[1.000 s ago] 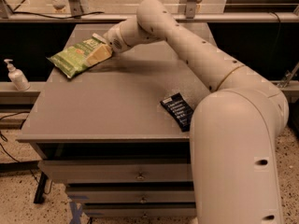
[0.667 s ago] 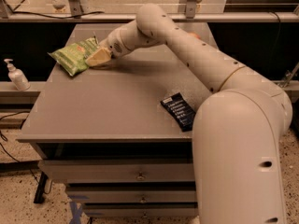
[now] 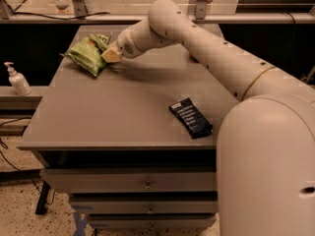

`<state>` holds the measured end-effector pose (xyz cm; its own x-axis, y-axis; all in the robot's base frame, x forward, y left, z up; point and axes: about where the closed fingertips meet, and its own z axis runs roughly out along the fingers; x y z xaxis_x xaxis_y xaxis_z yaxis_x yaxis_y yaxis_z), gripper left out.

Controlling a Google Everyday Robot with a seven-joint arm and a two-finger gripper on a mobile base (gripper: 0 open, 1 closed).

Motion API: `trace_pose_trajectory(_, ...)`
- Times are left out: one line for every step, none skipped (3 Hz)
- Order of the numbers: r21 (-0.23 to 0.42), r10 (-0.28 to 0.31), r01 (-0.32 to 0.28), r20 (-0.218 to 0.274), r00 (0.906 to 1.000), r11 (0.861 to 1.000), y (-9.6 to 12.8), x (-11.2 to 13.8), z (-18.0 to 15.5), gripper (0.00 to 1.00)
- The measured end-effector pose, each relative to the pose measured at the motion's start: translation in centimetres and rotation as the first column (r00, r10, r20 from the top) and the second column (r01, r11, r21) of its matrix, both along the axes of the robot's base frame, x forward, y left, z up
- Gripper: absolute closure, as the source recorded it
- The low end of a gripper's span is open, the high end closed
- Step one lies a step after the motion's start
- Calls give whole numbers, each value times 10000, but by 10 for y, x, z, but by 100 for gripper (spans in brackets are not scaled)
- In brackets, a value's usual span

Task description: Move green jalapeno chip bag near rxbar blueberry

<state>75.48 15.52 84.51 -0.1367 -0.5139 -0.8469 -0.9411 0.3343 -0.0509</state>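
The green jalapeno chip bag [image 3: 87, 54] is a crinkly light-green bag at the far left of the table top. My gripper [image 3: 110, 55] is at the bag's right edge, with its tan fingertips [image 3: 112, 56] closed on the bag. The bag looks tipped up on its right side where it is held. The rxbar blueberry [image 3: 191, 117] is a flat dark navy bar with white text. It lies near the table's front right, far from the bag. My arm reaches across the table from the right.
The grey table [image 3: 113, 117] has drawers under its front edge. A white pump bottle [image 3: 16, 78] stands on a ledge to the left of the table. Rails and a dark gap run behind the table.
The bag has bunched up and shifted a little with my gripper, its right side rising. The bar has not moved.
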Motion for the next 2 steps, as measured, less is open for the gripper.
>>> trace_pose_trajectory(-127, -134, 137, 273, 9995, 9998, -19, -20, 36, 100)
trace_pose_trajectory(-644, -510, 521, 174, 9985, 9966, -50, -49, 58, 100)
